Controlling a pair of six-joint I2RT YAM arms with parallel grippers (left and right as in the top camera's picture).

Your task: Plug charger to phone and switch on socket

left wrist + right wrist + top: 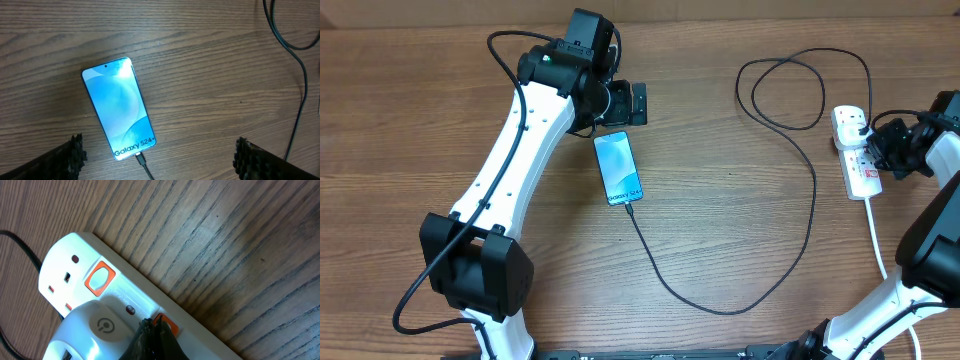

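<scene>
The phone lies flat on the table with its blue-white screen lit. It also shows in the left wrist view. The charger's black cable has its tip in the phone's bottom edge and loops right toward the socket. The socket is a white power strip with orange switches, and a white adapter is plugged into it. My left gripper is open above the phone's far end. My right gripper is shut, its tips against the second orange switch.
The socket's thick white cord runs toward the near right edge. The black cable makes a big loop at the back right. My left arm crosses the left half of the wooden table.
</scene>
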